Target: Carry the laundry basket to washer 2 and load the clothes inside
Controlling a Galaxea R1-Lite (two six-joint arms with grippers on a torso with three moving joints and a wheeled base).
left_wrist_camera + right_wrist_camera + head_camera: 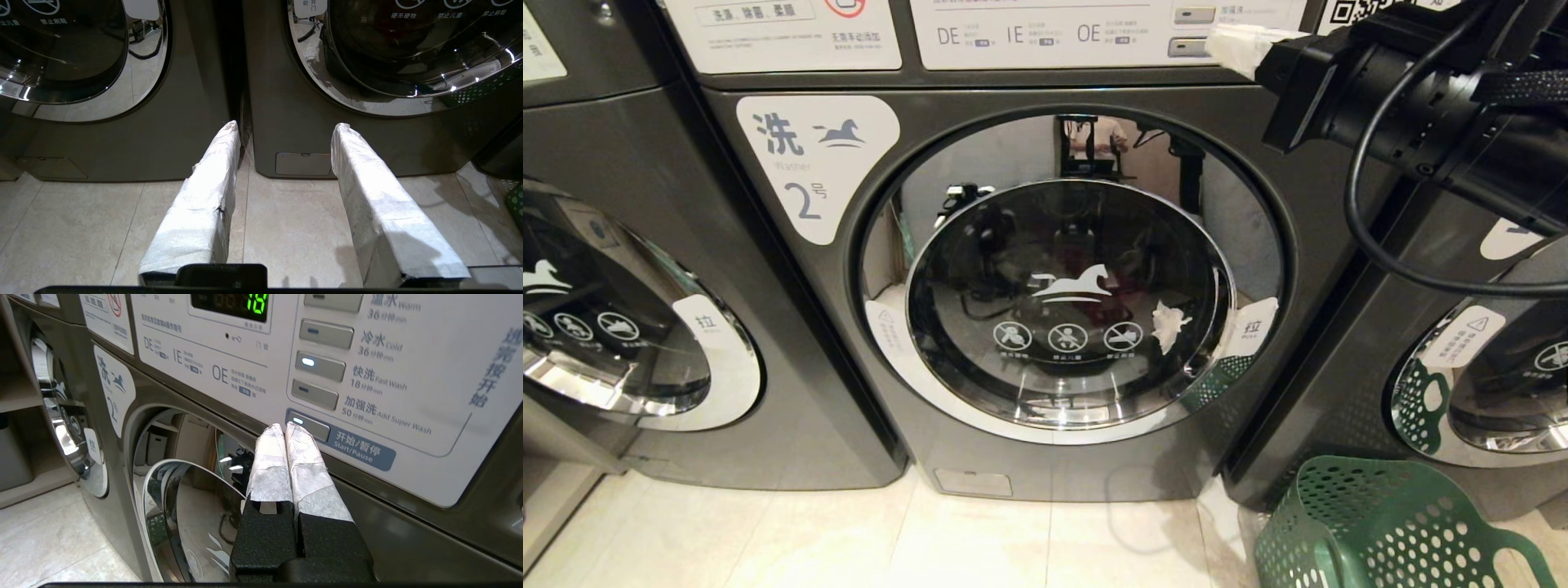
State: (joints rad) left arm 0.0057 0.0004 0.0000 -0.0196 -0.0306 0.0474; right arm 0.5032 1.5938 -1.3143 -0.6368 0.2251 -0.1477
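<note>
Head view: washer 2 (1062, 278) fills the middle of the frame, round door closed, white label with the numeral 2 (813, 163) at its upper left. Identical machines stand on either side. The laundry basket (1388, 531) sits on the tiled floor (931, 539) at lower right, before the right-hand neighbour; its contents cannot be made out. The right arm reaches in from the upper right, the right tool (1241, 45) up at the control panel (1054, 33) of washer 2, white-wrapped tips at the panel's buttons.

Left wrist view: the left tool (284, 124) hangs low over the floor, its two wrapped fingers (212, 183) spread apart with nothing between them, pointing at the base of the washers.

Right wrist view: the right tool's fingers are pressed together, empty, tips at the lit Start/Pause button (310, 426). The display (241, 304) shows green digits.
</note>
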